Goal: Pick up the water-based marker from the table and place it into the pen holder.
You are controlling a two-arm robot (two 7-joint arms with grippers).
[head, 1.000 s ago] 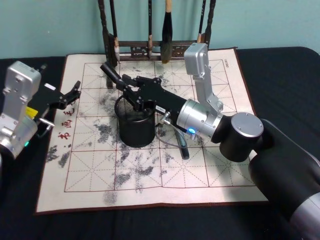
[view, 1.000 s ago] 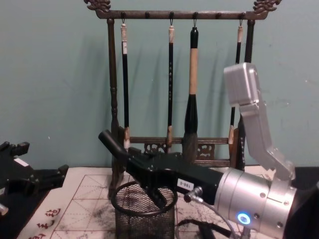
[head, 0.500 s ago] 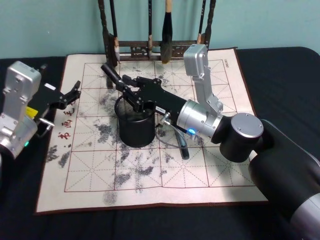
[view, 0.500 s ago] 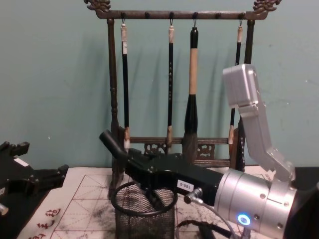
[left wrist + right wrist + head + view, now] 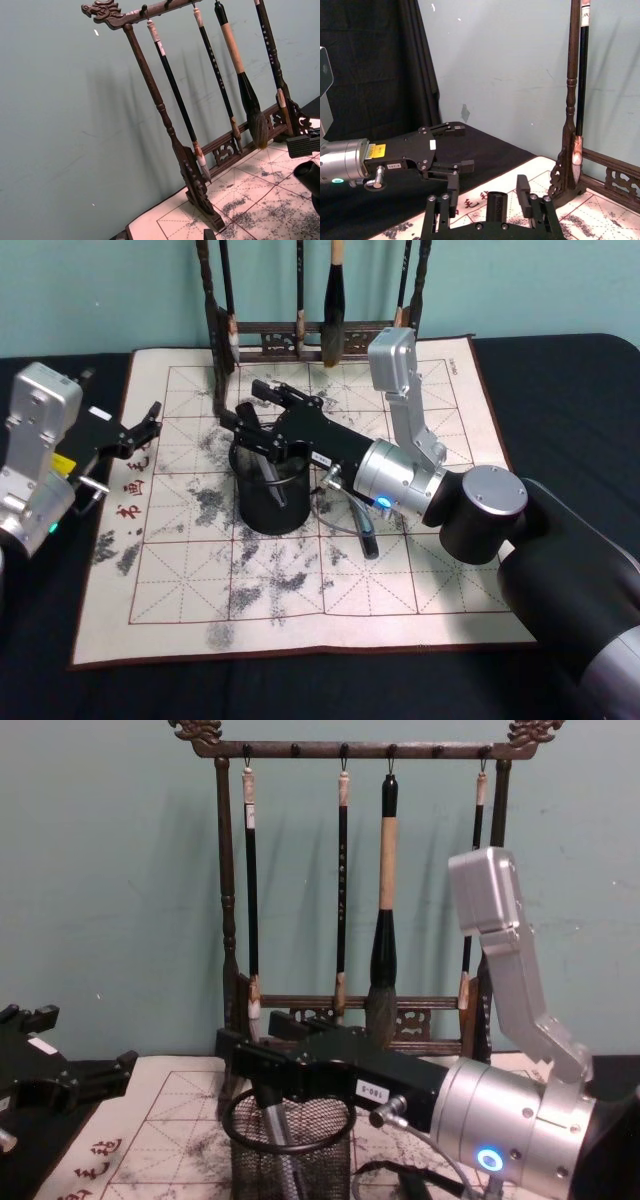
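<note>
A: The right gripper (image 5: pixel 245 408) hangs directly over the pen holder (image 5: pixel 262 512), reaching in across the mat (image 5: pixel 300 585) from the robot's right. Its 2 fingers stand apart.

B: And the marker (image 5: pixel 278 1135)?

A: It's inside the mesh cup. The chest view has its pale shaft leaning through the rim, lower end down in the basket. From the wrist, its dark top end sits between the 2 fingers and neither seems to touch it.

B: So why hover so low?

A: My read is that the drop needs the jaws centred over a narrow mouth, so the marker falls in rather than tipping over the rim. Open fingers on either side also leave room to lift away without snagging it.

B: The lean, is that trouble?

A: I doubt it. The cup is shorter than the marker, but the wall props it up.

B: What about the left arm?

A: It's parked. The left gripper (image 5: pixel 148 422) rests at the mat's left edge, fingers spread, holding nothing, well clear of the cup.

B: And the brush rack (image 5: pixel 227 880)?

A: It's behind the holder at the mat's far edge, with its brushes hanging. The task looks essentially done, and only the retreat remains.
</note>
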